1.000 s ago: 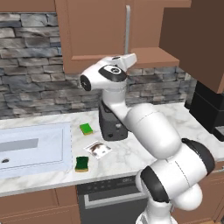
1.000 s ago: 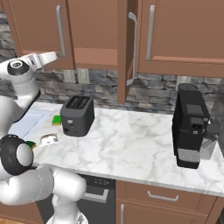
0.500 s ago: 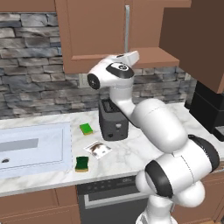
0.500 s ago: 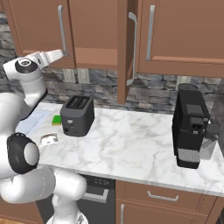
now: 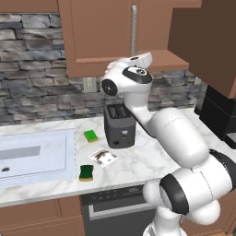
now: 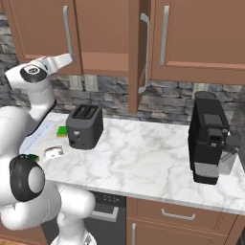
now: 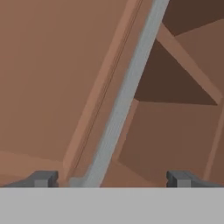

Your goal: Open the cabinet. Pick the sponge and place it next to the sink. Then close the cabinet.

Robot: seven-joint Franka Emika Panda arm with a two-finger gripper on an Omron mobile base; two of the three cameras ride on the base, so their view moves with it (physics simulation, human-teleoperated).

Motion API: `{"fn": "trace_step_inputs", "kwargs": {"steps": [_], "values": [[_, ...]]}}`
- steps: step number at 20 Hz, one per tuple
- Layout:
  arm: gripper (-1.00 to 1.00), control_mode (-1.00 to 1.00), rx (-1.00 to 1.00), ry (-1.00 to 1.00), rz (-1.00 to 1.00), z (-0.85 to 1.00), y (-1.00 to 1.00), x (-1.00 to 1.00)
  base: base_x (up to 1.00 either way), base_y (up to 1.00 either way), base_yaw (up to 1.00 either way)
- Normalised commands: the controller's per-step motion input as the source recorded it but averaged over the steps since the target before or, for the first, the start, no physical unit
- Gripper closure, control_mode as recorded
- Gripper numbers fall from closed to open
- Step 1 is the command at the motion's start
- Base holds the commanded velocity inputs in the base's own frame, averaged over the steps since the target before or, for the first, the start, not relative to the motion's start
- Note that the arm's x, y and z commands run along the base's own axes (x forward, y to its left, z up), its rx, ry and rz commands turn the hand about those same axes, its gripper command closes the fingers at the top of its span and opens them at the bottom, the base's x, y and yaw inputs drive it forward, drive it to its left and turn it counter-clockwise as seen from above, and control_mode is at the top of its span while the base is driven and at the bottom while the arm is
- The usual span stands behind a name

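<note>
The sponge (image 5: 85, 172) lies on the surface (image 5: 138, 161) just beside the sink (image 5: 32, 154), so that step looks done; the cabinet (image 5: 106, 37) has its right door (image 6: 135, 57) swung out and its left door shut; the gripper (image 7: 111, 178), jaws wide apart and empty, sits at the left door's handle (image 7: 124, 94); closing is left.

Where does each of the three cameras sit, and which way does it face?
Left base view: behind the arm's left, facing sink, toaster and cabinet; arm at right.
Right base view: behind its right, facing toaster and coffee machine; arm at left.
Hand view: on the hand, facing a door handle between the open pincer tips.
Both base views share the toaster.
</note>
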Motion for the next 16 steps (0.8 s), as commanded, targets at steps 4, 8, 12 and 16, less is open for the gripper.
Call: {"fn": "trace_step_inputs", "kwargs": {"steps": [4, 8, 12, 16], "values": [[-1.0, -1.0, 0.0, 0.0, 0.1, 0.38, -0.16, -0.57, 0.0, 0.0, 0.0], [-1.0, -1.0, 0.0, 0.0, 0.09, 0.39, -0.05, -0.57, 0.0, 0.0, 0.0], [-1.0, -1.0, 0.0, 0.0, 0.1, 0.34, 0.0, -0.58, 0.0, 0.0, 0.0], [-1.0, -1.0, 0.0, 0.06, 0.12, 0.15, 0.0, -0.51, 0.0, 0.0, 0.0]]}}
